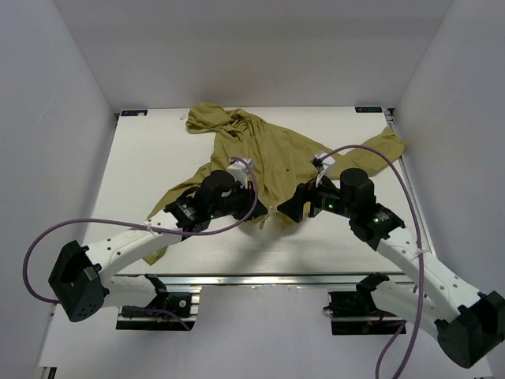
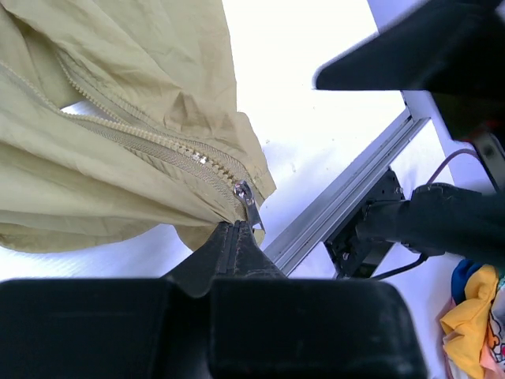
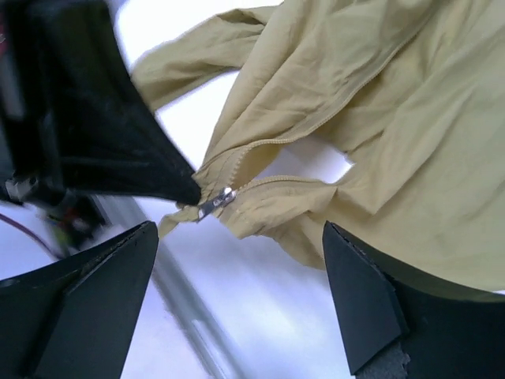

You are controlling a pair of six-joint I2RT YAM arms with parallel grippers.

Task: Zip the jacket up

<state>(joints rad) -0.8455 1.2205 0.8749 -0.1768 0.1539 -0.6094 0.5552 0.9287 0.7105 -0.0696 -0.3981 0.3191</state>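
The olive jacket (image 1: pixel 268 150) lies spread on the white table (image 1: pixel 142 158), hood at the back and front zipper running toward the near edge. My left gripper (image 2: pixel 233 230) is shut on the jacket's bottom hem, just below the metal zipper slider (image 2: pixel 245 193). The teeth (image 2: pixel 158 142) above the slider are still apart. My right gripper (image 3: pixel 238 229) is open, one finger on each side of the hem. The slider (image 3: pixel 217 201) hangs just beyond its fingertips (image 3: pixel 146 237), untouched. In the top view both grippers meet at the jacket's lower front (image 1: pixel 272 212).
An aluminium rail (image 2: pixel 347 189) runs along the table's near edge, right by the held hem. One jacket sleeve (image 1: pixel 387 146) reaches the table's right edge. A yellow and blue cloth (image 2: pixel 469 316) lies off the table. White walls enclose the left, back and right sides.
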